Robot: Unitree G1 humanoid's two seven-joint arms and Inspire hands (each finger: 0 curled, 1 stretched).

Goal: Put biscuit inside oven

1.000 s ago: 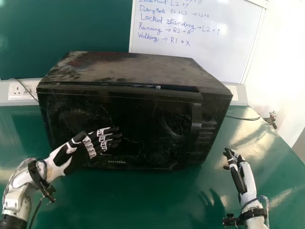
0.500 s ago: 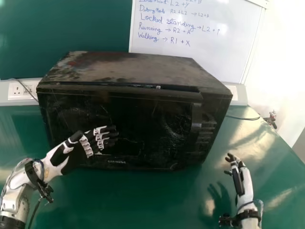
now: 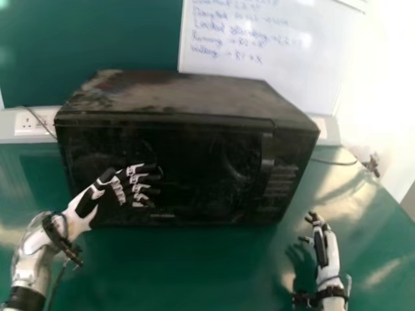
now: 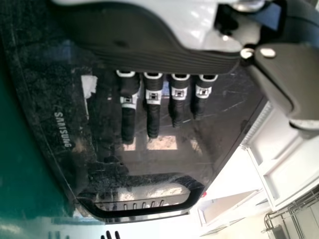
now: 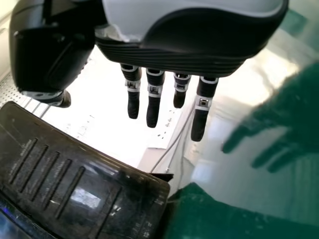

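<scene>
While the black, boxy oven point(image 3: 185, 94) rests on the smooth green table point(image 3: 194, 262), my black-and-white left hand point(image 3: 118, 188) in front of its door, fingers straight and apart, contact impossible to tell, my black-and-white right hand point(image 3: 321, 247) off its right side, fingers extended

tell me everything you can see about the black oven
The oven is a boxy microwave standing on the green table, facing the robot. Its glossy, scratched door looks shut; a handle and raised ribs sit toward the right. Its top looks dusty. The left hand's straight fingers are at the door; contact is unclear.
</scene>
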